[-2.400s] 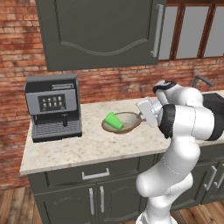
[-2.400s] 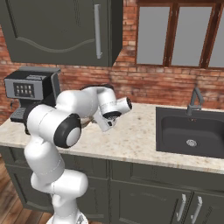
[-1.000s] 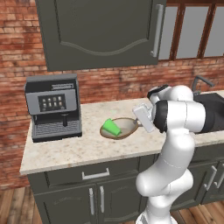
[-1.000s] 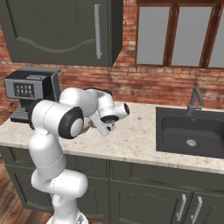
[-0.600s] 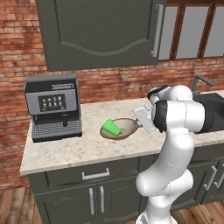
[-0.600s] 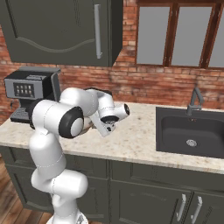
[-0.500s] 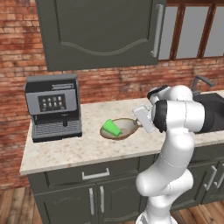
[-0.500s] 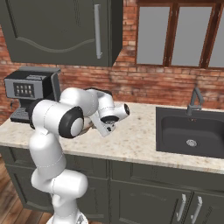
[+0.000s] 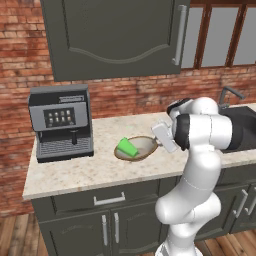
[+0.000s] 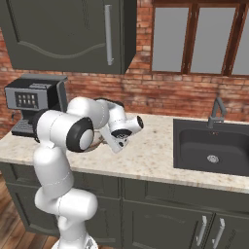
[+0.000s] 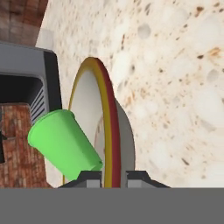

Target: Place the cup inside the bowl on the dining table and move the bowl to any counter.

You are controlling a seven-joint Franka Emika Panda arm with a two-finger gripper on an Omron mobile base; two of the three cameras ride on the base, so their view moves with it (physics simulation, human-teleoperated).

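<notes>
The bowl (image 9: 143, 146), tan-rimmed and pale inside, appears to rest on the counter (image 9: 95, 172) in front of the brick wall. The green cup (image 9: 127, 148) lies tilted on its side inside it. My gripper (image 9: 157, 143) is at the bowl's right edge, shut on the rim. In the hand view the rim (image 11: 107, 127) runs down between the two fingertips of the gripper (image 11: 109, 176), with the cup (image 11: 63, 142) resting inside the bowl (image 11: 85, 105) to the left. In the right base view my own arm hides most of the bowl, and the gripper (image 10: 108, 141) shows below the wrist.
A black and silver coffee machine (image 9: 61, 121) stands on the counter left of the bowl. A dark sink (image 10: 209, 146) with a faucet (image 10: 217, 110) lies to the right. Dark wall cabinets (image 9: 115, 35) hang above. Bare stone shows in front of the bowl.
Earlier the bowl with the cup came down a little and toward the front left, gripper still on its rim. Over the last second the bowl with the cup sank slightly.
</notes>
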